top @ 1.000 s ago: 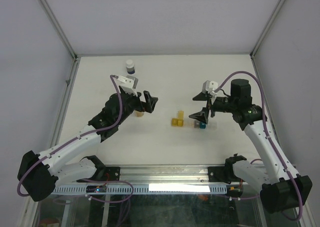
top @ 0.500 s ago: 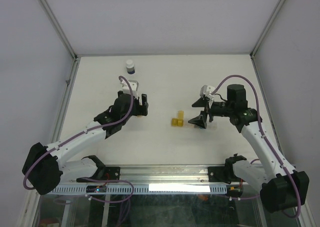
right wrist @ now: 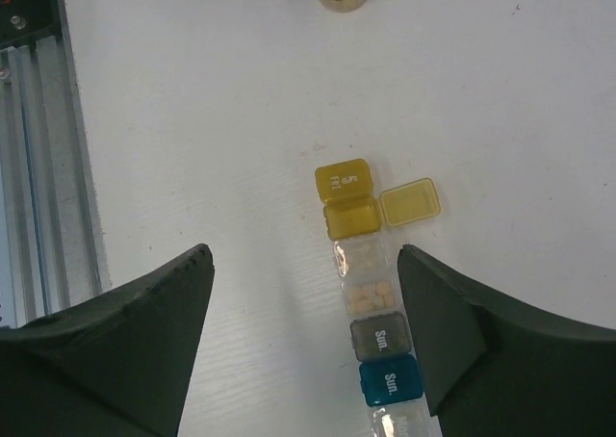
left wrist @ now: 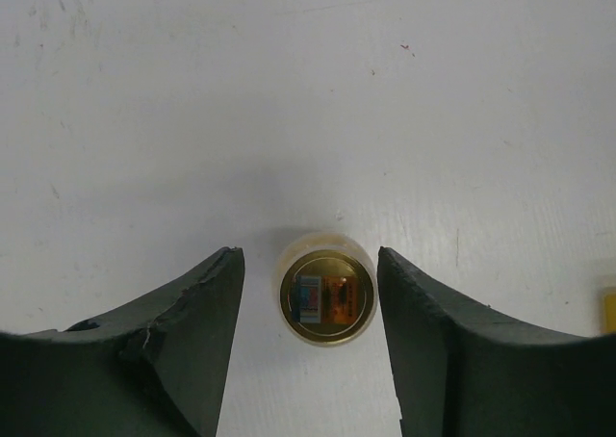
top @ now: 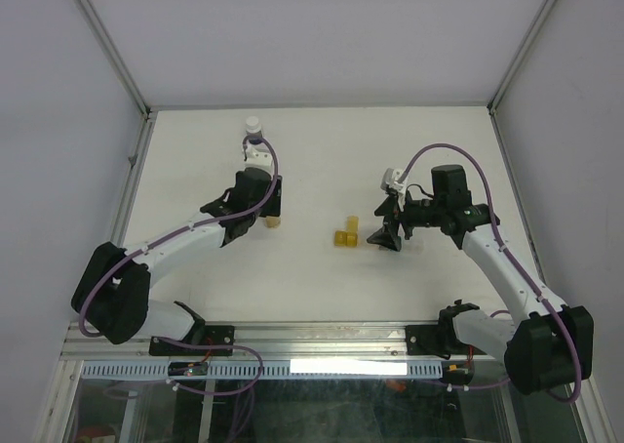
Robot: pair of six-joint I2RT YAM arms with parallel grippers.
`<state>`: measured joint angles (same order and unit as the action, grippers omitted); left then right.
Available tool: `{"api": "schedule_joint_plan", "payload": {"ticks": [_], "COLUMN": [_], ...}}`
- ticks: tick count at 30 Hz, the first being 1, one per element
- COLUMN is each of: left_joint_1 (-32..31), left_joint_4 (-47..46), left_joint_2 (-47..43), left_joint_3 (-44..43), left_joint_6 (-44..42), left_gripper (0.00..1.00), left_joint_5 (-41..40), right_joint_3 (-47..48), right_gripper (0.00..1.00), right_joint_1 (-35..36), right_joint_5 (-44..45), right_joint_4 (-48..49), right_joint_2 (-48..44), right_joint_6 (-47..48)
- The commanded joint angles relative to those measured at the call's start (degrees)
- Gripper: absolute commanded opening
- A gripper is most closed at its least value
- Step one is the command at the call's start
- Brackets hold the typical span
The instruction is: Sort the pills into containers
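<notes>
Nearest the arm bases, the row of containers (right wrist: pixel 371 297) lies on the white table (top: pixel 322 150). The right gripper (right wrist: pixel 306 254) hangs over the row. Its jaws are spread wide and hold nothing. In the wrist view the row runs up the gap between the two fingers, closer to the finger on the right of that view. How high the fingers stand above the boxes I can't judge.

A clear box sits at the end towards the wrist, then the teal one, then a grey one, then clear ones. One of the clear boxes shows a cluster of pale pills (right wrist: pixel 371 295). The yellow box (right wrist: pixel 351 216) closes the far end of the row, with a yellow flap (right wrist: pixel 411 202) lying flat just beside it.

Out past that yellow end, well apart from the row, a small amber jar (left wrist: pixel 326 297) stands upright. The left gripper (left wrist: pixel 308 254) straddles it. The jaws are parted, with a sliver of table showing on either side of the jar, so nothing is gripped.

Farthest from the row, towards the table's back edge, stands a white bottle (top: pixel 253 129) with a dark band.
</notes>
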<state>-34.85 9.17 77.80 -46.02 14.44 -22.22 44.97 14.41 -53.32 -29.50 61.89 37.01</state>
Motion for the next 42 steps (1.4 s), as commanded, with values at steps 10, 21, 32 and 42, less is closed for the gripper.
{"api": "schedule_joint_plan", "payload": {"ticks": [10,21,32,42], "left_joint_1": [1.1,1.0,0.1,-12.3], "left_joint_4": [-0.4,1.9,-22.4,-38.8], "left_joint_2": [2.3,-5.0,-14.5,-9.4], "left_joint_3": [-3.6,-3.1,7.1,8.1], "left_joint_6": [-0.6,2.6,15.9,21.1], "left_gripper": [0.44,0.09,0.0,0.0], "left_joint_5": [4.2,10.5,47.3,38.6], "right_joint_3": [1.5,1.2,1.7,1.1], "right_gripper": [0.8,0.8,0.81,0.85], "right_joint_1": [0.3,0.3,0.3,0.9], "right_joint_5": [0.4,-2.0,-18.9,-17.5], "right_joint_4": [0.5,0.2,-1.8,0.8], "right_joint_2": [-0.1,-0.8,-4.9,-6.5], "right_joint_6": [1.1,1.6,5.0,-0.2]}}
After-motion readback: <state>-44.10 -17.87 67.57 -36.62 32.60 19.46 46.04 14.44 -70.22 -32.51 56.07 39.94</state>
